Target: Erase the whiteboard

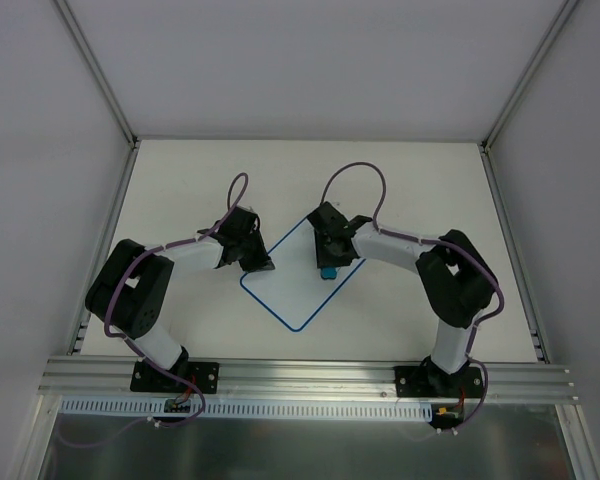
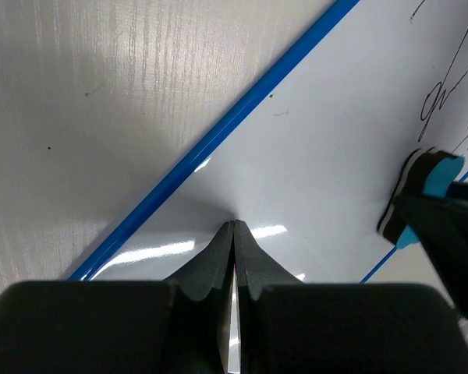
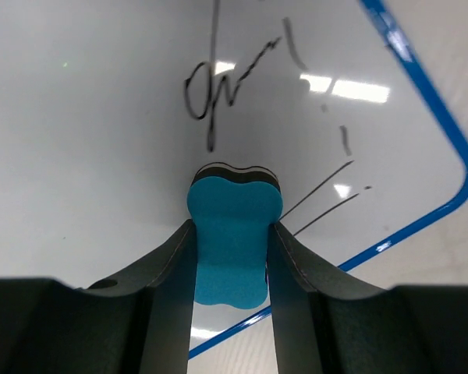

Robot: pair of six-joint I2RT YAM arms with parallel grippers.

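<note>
You have one whiteboard (image 1: 298,292), set diamond-wise mid-worktop (image 1: 180,180). Your right gripper (image 3: 232,234) clamps the one blue eraser (image 3: 234,201) beside the scribbles. Your left gripper (image 2: 233,232), fingers pressed together, points at the board's near border.

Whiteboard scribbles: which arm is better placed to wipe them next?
Right. The right gripper clamps the blue eraser just short of the scribbles on the whiteboard; the left gripper is shut, empty, tips by the board's border.
</note>
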